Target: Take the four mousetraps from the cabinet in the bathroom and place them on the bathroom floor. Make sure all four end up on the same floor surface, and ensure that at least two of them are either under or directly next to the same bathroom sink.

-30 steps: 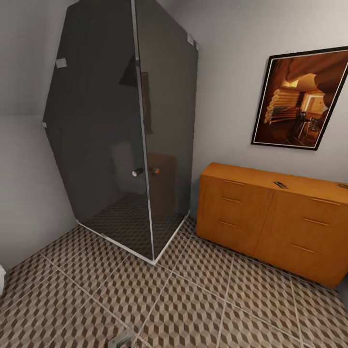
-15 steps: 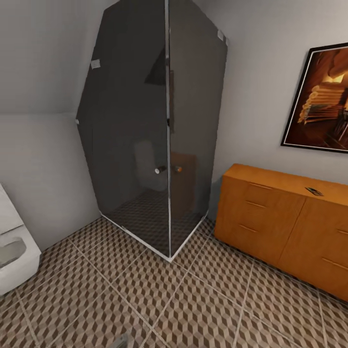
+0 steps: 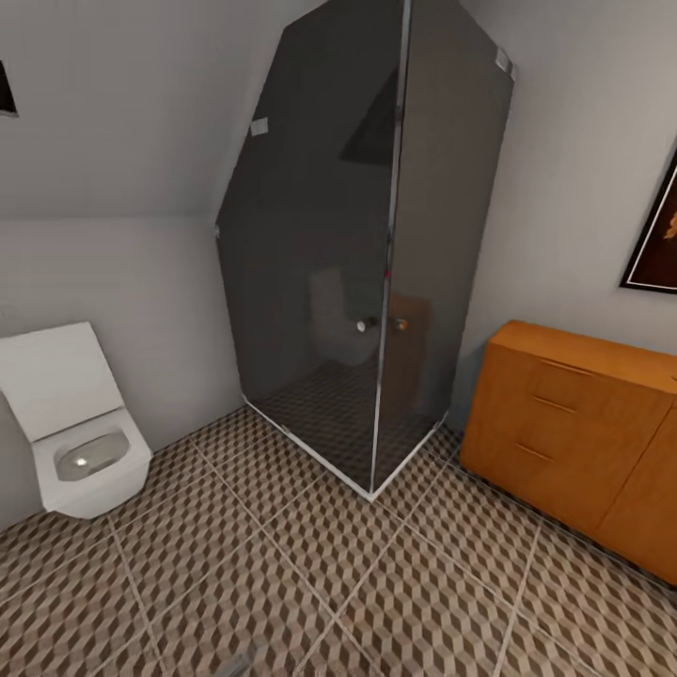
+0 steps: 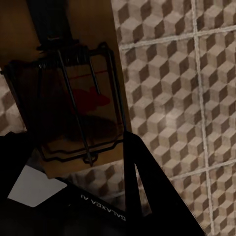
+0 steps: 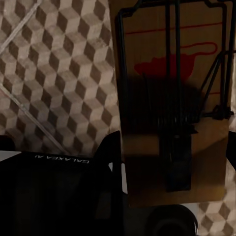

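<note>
A: Well, what is the head view showing?

B: The bathroom floor [image 3: 310, 564] is spreading across the near part of the picture, its cube-patterned tiles running up to a dark glass shower cabin [image 3: 376, 254] standing in the far corner. The cabinet [image 3: 574, 428] is sitting against the wall at the right, just beside the shower. A white toilet [image 3: 80, 437] is hanging on the left wall with its lid up, and the corner of a framed picture [image 3: 656, 244] is showing on the right wall above the cabinet.

A: And the left wrist view?

B: The left gripper [image 4: 98, 162] is holding a mousetrap [image 4: 81, 105], its jaws clamped on the board's edge. The trap is hanging over the tiled floor with its dark wire frame and red mark facing the camera.

A: The right wrist view?

B: The right gripper [image 5: 147, 182] is carrying a second mousetrap [image 5: 172, 98] the same way, jaws closed on the end of the board, with the floor tiles lying beneath it.
</note>
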